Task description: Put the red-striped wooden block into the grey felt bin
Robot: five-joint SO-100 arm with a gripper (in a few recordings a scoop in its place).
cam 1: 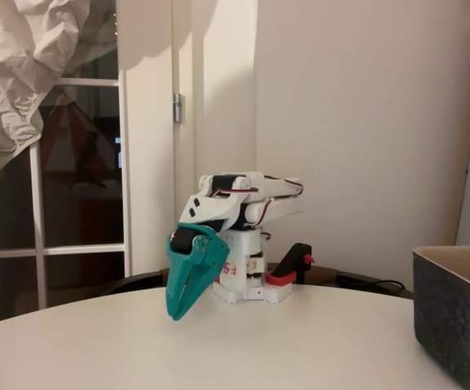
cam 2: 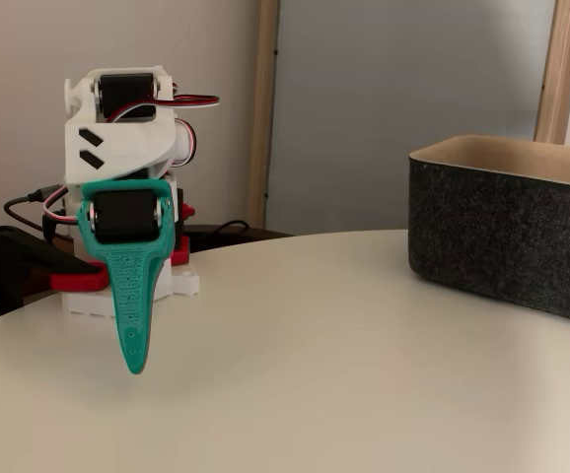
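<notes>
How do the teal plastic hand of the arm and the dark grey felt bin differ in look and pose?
The teal plastic hand is narrow and pointed; the dark grey felt bin is wide and boxy. The hand hangs with its tip just above the white table; the bin stands on it. The hand looks shut; the bin is open on top.

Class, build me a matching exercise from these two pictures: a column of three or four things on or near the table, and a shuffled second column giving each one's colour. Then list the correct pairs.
Things:
1. gripper
2. grey felt bin
3. clamp at the arm's base
4. table

Colours:
A. black with a red jaw
B. teal green
C. white
D. dark grey outside, pale beige inside

Pairs: 1-B, 2-D, 3-A, 4-C
</notes>
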